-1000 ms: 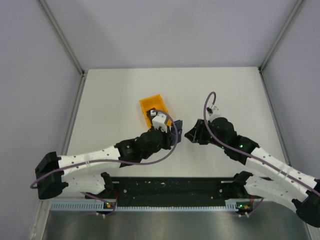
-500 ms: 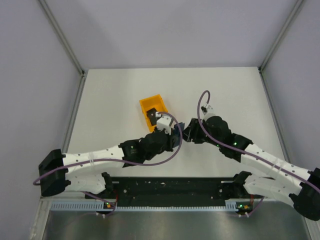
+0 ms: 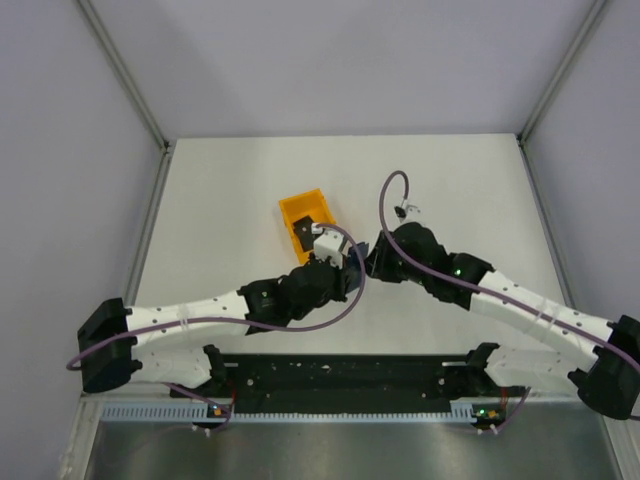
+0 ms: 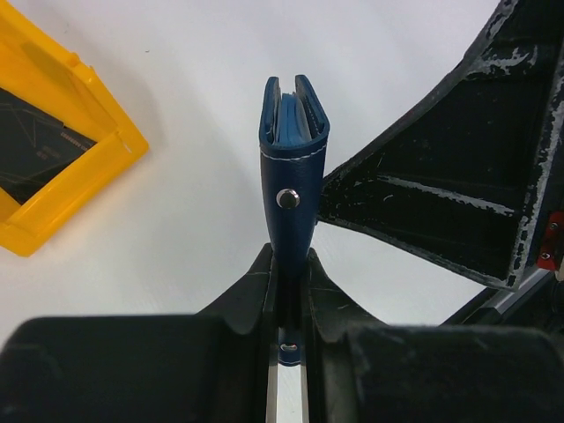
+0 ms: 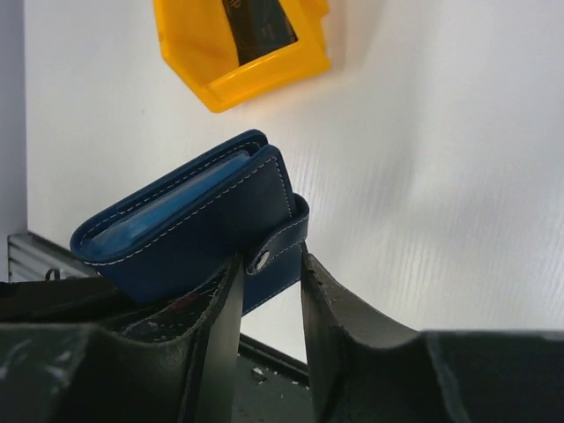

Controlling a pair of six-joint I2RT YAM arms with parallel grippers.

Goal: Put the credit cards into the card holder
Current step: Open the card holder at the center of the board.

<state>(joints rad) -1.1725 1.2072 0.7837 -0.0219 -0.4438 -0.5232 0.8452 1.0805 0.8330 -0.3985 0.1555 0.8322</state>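
- The card holder, navy leather with pale stitching, is held on edge above the middle of the table, just near and right of the orange bin.
- It is folded almost closed, and lighter blue lining shows in the slit along its far edge.
- The left gripper pinches the holder's near edge, with both fingers pressed flat against the leather.
- A round metal snap stud sits on the holder's strap, just above those fingers.
- The right gripper comes in from the right, its jaws partly spread to either side of the strap tab and its stud.
- Both fingers look to touch the tab, but I cannot tell whether they squeeze it.
- The credit cards show as a dark flat face lying inside the bin; I cannot tell whether it is one card or two.
- Faint pale lines and small print cross that dark face in the left wrist view, too small to read.
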